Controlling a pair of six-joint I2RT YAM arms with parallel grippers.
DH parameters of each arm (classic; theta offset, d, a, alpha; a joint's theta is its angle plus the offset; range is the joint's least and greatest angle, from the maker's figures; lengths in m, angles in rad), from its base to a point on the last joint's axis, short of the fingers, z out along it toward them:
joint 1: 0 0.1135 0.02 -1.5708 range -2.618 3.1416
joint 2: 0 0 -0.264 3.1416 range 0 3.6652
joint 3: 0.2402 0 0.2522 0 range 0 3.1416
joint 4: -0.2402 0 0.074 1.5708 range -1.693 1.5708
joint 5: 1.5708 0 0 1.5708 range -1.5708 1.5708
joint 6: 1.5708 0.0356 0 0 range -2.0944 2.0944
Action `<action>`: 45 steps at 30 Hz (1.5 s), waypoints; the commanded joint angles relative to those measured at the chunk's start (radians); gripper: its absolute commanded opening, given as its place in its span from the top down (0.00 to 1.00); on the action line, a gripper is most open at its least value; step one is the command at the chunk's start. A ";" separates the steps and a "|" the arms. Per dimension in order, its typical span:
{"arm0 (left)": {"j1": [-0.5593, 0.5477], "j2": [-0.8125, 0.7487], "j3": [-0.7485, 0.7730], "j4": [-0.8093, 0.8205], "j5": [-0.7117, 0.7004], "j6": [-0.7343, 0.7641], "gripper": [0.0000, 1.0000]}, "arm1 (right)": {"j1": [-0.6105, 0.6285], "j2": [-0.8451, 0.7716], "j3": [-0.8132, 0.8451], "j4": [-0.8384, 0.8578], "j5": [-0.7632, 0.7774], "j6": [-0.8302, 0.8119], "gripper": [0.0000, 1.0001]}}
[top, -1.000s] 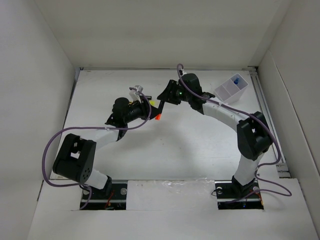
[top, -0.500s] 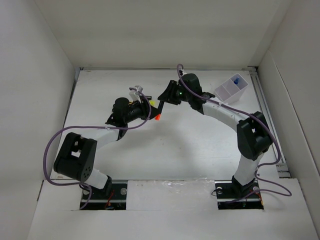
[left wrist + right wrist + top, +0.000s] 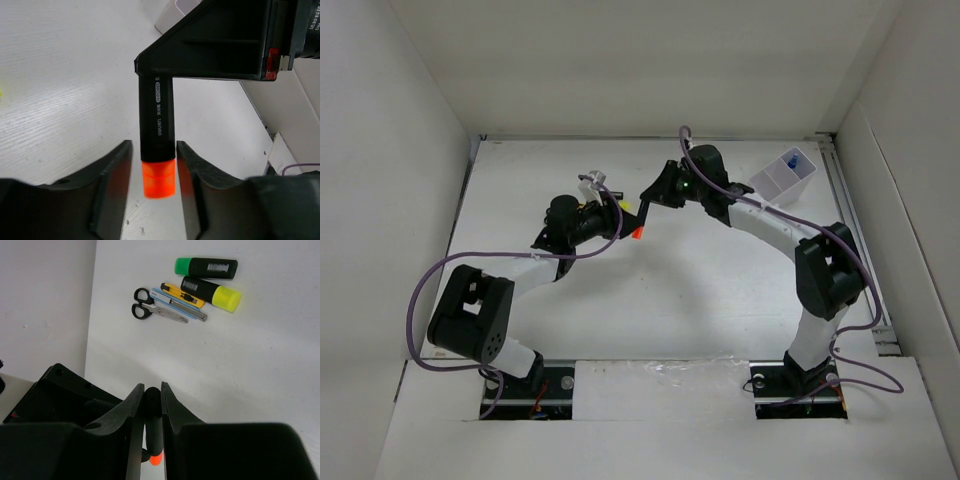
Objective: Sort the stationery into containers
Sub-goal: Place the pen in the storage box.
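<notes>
A black highlighter with an orange end point(image 3: 639, 224) hangs above the table between both grippers. My right gripper point(image 3: 153, 395) is shut on its black end point(image 3: 153, 412). My left gripper point(image 3: 154, 170) is open, its jaws flanking the orange cap point(image 3: 159, 177) with a thin gap on each side. In the left wrist view the right gripper point(image 3: 155, 75) pinches the top of the black body point(image 3: 156, 115). The white divided container point(image 3: 782, 178) stands at the back right with a blue-capped bottle point(image 3: 791, 159) in it.
On the table beyond the right gripper lie a green-ended highlighter point(image 3: 206, 268), a yellow-ended highlighter point(image 3: 210, 291), black-handled scissors point(image 3: 155, 309) and a yellow utility knife point(image 3: 182, 295). White walls close in the table at the left, back and right.
The right jaws have closed onto the highlighter's black end. The left jaws have parted slightly from the orange end. The right wrist has shifted a little to the right.
</notes>
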State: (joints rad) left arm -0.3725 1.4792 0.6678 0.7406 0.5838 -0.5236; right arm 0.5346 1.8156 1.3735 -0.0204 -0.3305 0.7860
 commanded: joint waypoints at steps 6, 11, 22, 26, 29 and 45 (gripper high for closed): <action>0.003 -0.085 0.012 0.048 -0.019 0.011 0.37 | -0.058 -0.041 -0.010 0.016 0.007 0.022 1.00; 0.003 -0.146 -0.020 0.048 -0.030 0.002 0.25 | -0.139 -0.052 -0.031 0.016 0.036 0.033 1.00; 0.003 -0.191 -0.039 0.014 -0.022 -0.072 0.21 | -0.392 -0.209 -0.091 -0.073 0.715 0.132 1.00; 0.003 -0.191 -0.030 0.003 0.002 -0.093 0.30 | -0.459 -0.176 -0.082 -0.073 0.910 0.166 1.00; 0.003 -0.191 -0.019 -0.052 -0.041 -0.093 0.31 | -0.485 -0.139 -0.030 -0.095 1.034 0.167 1.00; 0.003 -0.211 0.012 -0.230 -0.176 -0.084 0.29 | -0.444 0.028 0.173 -0.181 1.479 -0.005 1.00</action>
State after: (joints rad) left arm -0.3714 1.3029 0.6384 0.5220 0.4339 -0.6109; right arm 0.0673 1.8114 1.5063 -0.1947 1.0241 0.8268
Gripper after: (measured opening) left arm 0.713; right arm 0.210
